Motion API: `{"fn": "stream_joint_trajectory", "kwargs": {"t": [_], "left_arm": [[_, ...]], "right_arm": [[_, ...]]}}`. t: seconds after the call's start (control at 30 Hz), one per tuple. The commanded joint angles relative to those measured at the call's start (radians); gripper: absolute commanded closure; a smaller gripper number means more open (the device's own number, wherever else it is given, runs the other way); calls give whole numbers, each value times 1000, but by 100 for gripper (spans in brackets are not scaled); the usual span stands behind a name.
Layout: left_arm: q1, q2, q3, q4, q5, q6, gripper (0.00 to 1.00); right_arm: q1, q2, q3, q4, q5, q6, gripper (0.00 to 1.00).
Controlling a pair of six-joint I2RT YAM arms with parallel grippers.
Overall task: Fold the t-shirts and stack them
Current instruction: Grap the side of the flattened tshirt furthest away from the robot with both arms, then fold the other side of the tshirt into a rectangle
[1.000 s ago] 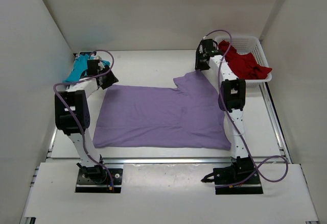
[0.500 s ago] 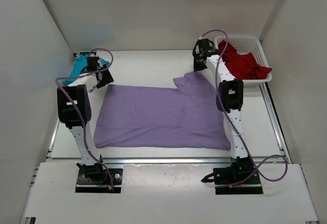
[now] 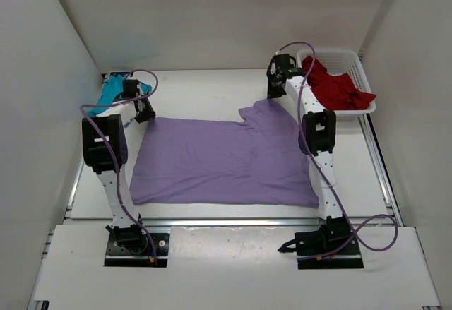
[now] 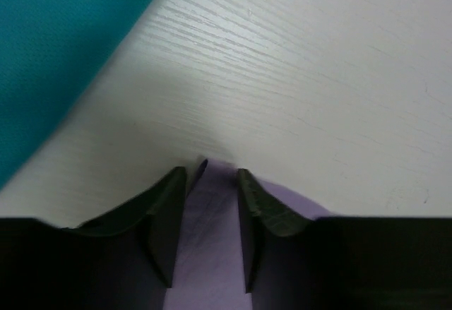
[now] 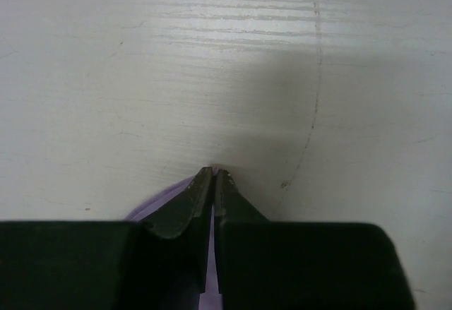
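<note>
Right gripper [image 5: 214,172] pinches the lavender shirt [image 3: 226,158], left gripper [image 4: 212,174] straddles its corner half-open; red shirt [image 3: 339,87] lies in basket [image 3: 351,54].

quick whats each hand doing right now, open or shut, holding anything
left hand: open around a corner of the purple shirt, not pinched yet.
right hand: closed, apparently pinching the purple shirt's edge.

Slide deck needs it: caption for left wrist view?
Left gripper open astride the lavender t-shirt corner; teal t-shirt at upper left.
</note>
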Motion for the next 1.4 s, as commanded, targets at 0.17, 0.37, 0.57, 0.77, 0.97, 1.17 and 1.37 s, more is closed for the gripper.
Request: {"fn": "stream_joint_trajectory", "kwargs": {"t": [0.17,0.37,0.57,0.77,0.97,1.17,1.37], "left_arm": [[2,-33,-14,37,43,-23,82],[20,-68,-66,94,62,-56,97],[11,-136,-101,103,73,-43,100],[5,-234,-186,123,119,-71,100],[-21,-312,-253,143,128,-74,100],[-30,-392,-304,126,123,-80,100],[-3,-508,-382,126,120,-65,100]], "right_arm": [[12,-67,62,-10,-50,3,100],[7,-112,77,-68,-108,10,100],[-3,-176,112,-214,-218,46,100],[58,-436,-186,-245,-96,-3,100],[61,-860,-1017,218,-131,96,100],[90,-1055,-1266,320,-93,131,100],[81,-1250,-1385,317,-93,138,100]]}}
